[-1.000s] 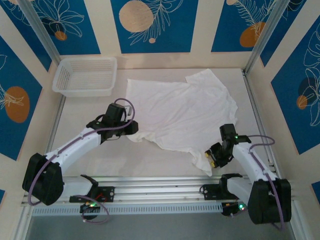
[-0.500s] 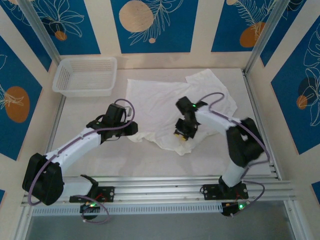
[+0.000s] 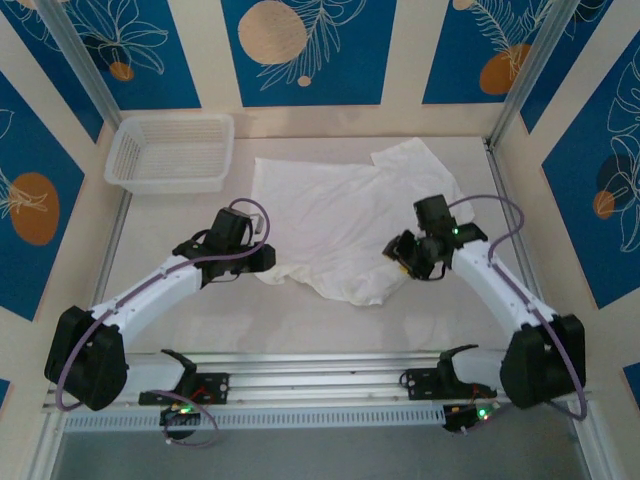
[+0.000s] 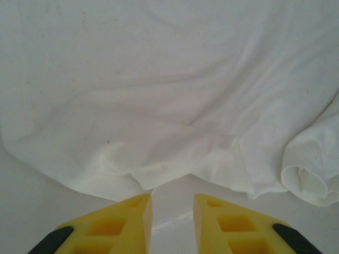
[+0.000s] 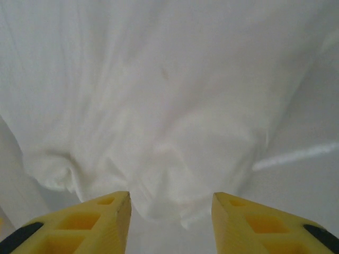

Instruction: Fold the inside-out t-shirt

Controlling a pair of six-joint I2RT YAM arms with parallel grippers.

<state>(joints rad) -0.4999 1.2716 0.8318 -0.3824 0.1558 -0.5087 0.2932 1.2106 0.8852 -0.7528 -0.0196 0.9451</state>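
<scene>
The white t-shirt (image 3: 330, 210) lies wrinkled across the middle and back of the table, its near right part folded in toward the middle. My left gripper (image 3: 266, 257) sits at the shirt's near left edge. In the left wrist view the t-shirt (image 4: 169, 106) has its hem just ahead of the left gripper (image 4: 172, 206), which is open a little with bare table between its tips. My right gripper (image 3: 402, 251) hovers at the folded right edge. It stands open in the right wrist view, where the right gripper (image 5: 170, 201) has the t-shirt (image 5: 159, 95) bunched just in front of it.
A white mesh basket (image 3: 170, 150) stands at the back left corner. Metal frame posts (image 3: 520, 75) rise at the back corners and a rail (image 3: 320, 375) runs along the near edge. Bare table (image 3: 180, 220) lies left of the shirt and near the front.
My right gripper carried the shirt's near right corner leftward onto the middle, opened, and drew back to the right. The flap now lies folded in. The left arm has not moved.
</scene>
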